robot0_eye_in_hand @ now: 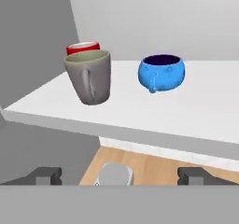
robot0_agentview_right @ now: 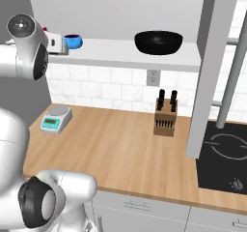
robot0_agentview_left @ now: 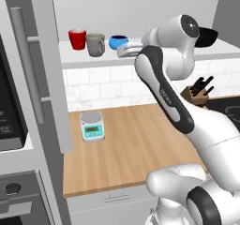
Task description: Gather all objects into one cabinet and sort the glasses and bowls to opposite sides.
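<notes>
While the claw (robot0_eye_in_hand: 119,174) hangs spread wide and empty just off the white shelf's (robot0_agentview_left: 84,56) front edge, the red cup (robot0_agentview_left: 77,39), grey-olive mug (robot0_agentview_left: 95,44) and small blue mug (robot0_agentview_left: 117,42) line up toward the shelf's left end. Bare shelf separates grey mug from blue. The right base view catches the wide black bowl (robot0_agentview_right: 158,42) well apart near the right end, beside the open grey door (robot0_agentview_right: 212,71).

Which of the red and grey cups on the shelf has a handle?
The grey mug, standing in front of the plain red cup, which has no handle.
</notes>
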Tool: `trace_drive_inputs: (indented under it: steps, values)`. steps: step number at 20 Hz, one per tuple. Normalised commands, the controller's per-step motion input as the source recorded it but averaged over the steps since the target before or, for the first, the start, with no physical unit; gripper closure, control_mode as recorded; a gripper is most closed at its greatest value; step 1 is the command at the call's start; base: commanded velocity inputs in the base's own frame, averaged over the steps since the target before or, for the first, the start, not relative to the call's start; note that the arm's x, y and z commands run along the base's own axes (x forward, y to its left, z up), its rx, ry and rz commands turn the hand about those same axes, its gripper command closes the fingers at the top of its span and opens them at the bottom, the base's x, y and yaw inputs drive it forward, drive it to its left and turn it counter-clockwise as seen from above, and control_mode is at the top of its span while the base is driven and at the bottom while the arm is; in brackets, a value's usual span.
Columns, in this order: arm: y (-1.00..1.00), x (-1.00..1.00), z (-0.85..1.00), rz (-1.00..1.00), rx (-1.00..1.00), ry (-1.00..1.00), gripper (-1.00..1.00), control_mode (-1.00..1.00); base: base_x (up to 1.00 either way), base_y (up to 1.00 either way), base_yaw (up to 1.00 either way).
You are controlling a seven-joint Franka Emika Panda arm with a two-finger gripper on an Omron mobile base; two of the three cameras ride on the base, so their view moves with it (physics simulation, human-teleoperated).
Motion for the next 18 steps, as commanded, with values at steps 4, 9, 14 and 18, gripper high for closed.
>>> trace_drive_inputs:
  steps: [4,9,14,18]
  values:
    - [-0.55,-0.88,0.06,-0.08,0.0,0.2,-1.0,-1.0,0.0,0.0,0.0]
    - [-0.21,-0.79,0.0,-0.12,-0.01,0.22,-1.0,-1.0,0.0,0.0,0.0]
    - [-0.07,-0.71,-0.02,-0.13,-0.03,0.18,-1.0,-1.0,0.0,0.0,0.0]
    - [-0.38,-0.43,-0.15,-0.06,-0.06,0.04,-1.0,-1.0,0.0,0.0,0.0]
